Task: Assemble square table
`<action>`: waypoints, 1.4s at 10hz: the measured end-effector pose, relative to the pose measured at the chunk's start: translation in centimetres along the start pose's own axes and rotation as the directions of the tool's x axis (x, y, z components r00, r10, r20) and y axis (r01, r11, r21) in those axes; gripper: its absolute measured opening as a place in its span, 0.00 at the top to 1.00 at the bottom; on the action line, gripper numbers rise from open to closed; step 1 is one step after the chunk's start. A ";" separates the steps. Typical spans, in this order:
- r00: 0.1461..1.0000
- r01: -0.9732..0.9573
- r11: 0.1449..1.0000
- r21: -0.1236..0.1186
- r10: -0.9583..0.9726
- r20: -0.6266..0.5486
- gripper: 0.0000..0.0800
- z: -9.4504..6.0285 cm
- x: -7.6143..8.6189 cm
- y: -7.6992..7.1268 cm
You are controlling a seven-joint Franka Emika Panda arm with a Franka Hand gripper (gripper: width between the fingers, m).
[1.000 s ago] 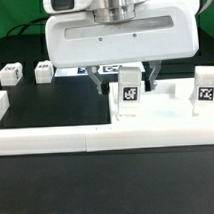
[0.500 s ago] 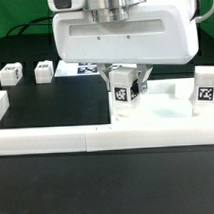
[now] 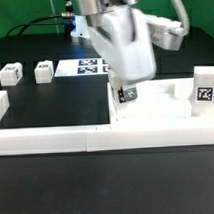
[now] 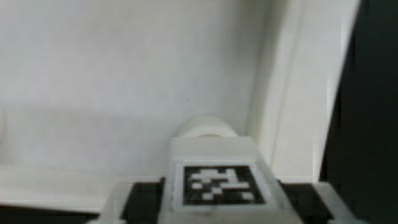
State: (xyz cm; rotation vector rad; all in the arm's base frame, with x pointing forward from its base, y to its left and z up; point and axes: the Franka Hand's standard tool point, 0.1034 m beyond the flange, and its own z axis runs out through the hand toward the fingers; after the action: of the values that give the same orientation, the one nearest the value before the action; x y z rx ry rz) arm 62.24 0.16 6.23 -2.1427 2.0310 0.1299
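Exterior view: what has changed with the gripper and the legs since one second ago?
The gripper closed on the leg standing on the table top, then rotated, tilting it. The other leg on the top and the two loose legs at the exterior view's left stayed in place.

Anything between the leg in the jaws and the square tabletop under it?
Nothing visible does. The held leg tilts over bare white tabletop; the other standing leg is well off to the exterior view's right.

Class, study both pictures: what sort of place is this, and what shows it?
Probably a robotics lab bench: a robot arm's end effector gripping a tagged white leg, a black tabletop, and a fixed marker board.
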 end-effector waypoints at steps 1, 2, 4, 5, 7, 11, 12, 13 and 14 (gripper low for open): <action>1.000 -0.017 1.000 -0.001 0.017 0.000 0.64 0.0 -0.1 0.0; 1.000 -0.001 1.000 -0.001 0.001 0.000 0.64 0.0 -0.1 0.0; 0.999 0.050 0.999 -0.003 -0.050 -0.003 0.30 0.1 -0.2 0.0; 0.964 0.264 0.964 -0.018 -0.264 -0.013 0.30 0.3 -0.8 0.2; 0.862 0.506 0.861 -0.050 -0.506 0.014 0.19 0.4 -1.8 0.7; 0.509 0.857 0.505 -0.102 -0.861 0.014 0.19 0.0 -0.3 0.5; 0.280 0.951 0.273 -0.143 -0.960 0.032 0.19 -0.3 0.1 0.3; 0.161 0.975 0.152 -0.161 -0.986 0.046 0.19 -0.4 0.1 0.1; 0.174 0.973 0.165 -0.160 -0.984 0.045 0.20 -0.3 0.1 0.2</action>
State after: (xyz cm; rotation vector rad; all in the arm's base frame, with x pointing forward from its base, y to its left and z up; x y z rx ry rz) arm 62.06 -0.06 6.52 -3.0947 0.1812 0.0020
